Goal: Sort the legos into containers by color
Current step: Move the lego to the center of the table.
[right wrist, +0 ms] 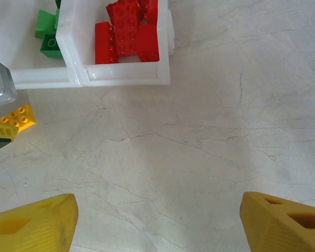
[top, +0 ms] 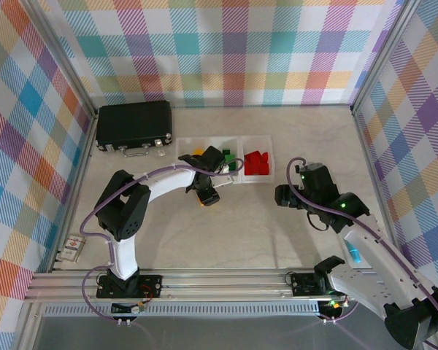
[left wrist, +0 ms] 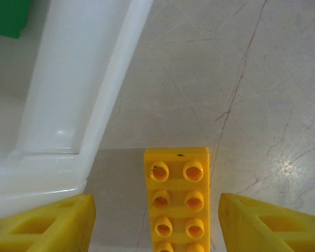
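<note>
Yellow fingers [left wrist: 47, 223] of the left tool [left wrist: 156, 215] stood apart, gripping nothing. Over the counter [right wrist: 199, 147] the right tool [right wrist: 157, 210] hung open and empty. Farther back the containers [right wrist: 121, 79] held red legos [right wrist: 127, 31] in the right tray and green legos [right wrist: 48, 38] in the middle one. One yellow lego [left wrist: 177, 194] lay on the counter between the left fingers, untouched, just beside a tray wall.

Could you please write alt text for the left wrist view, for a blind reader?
A yellow lego lies flat on the pale table between the open fingers of the left gripper, untouched. The white container's wall stands beside it.
</note>
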Robot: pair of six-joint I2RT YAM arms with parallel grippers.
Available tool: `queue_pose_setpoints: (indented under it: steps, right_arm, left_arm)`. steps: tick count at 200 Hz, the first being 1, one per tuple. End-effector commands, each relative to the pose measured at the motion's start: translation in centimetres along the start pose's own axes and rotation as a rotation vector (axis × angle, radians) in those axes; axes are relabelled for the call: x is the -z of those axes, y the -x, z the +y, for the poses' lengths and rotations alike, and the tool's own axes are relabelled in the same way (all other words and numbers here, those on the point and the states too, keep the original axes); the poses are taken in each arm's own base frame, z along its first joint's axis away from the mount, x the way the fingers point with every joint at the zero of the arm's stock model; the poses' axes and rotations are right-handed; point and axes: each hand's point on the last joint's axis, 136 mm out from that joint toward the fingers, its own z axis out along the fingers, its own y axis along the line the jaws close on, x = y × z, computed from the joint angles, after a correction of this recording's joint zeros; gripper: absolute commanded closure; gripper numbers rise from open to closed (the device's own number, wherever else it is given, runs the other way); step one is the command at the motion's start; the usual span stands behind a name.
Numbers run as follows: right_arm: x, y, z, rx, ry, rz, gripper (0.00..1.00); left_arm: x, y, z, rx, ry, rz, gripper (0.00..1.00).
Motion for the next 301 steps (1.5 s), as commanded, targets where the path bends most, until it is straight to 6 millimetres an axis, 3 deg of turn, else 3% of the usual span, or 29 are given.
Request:
queue_pose_setpoints:
  steps: [1, 144, 215, 252, 278, 301]
  right_arm:
    - [0.2, -0.5, -0.3, -0.007, 0.0, 0.01, 0.19]
    - [1.2, -1.5, -1.0, -0.016, -0.004, 0.001, 0.19]
    - [1.8, -2.1, -1.4, -0.016, -0.011, -0.011, 0.19]
    - [1.8, -2.2, -1.5, -0.019, -0.011, -0.011, 0.19]
    - [1.8, -2.2, -1.5, -0.018, -0.012, -0.011, 0.19]
    - [1.8, -2.2, -1.4, -0.02, -0.01, -0.01, 0.19]
  left_arm:
    - [-1.0, -0.9, -1.2, 0.005, -0.035, 0.065, 0.37]
    - [-4.2, -3.1, -1.7, 0.013, 0.01, 0.21, 0.45]
    - [-5.2, -4.1, -1.6, 0.037, 0.029, 0.256, 0.58]
    - [-4.7, -4.0, -1.5, 0.039, 0.041, 0.246, 0.65]
    - [-3.3, -3.2, -1.2, 0.034, 0.067, 0.213, 0.62]
    - [-1.4, -2.3, -0.5, 0.029, 0.103, 0.181, 0.55]
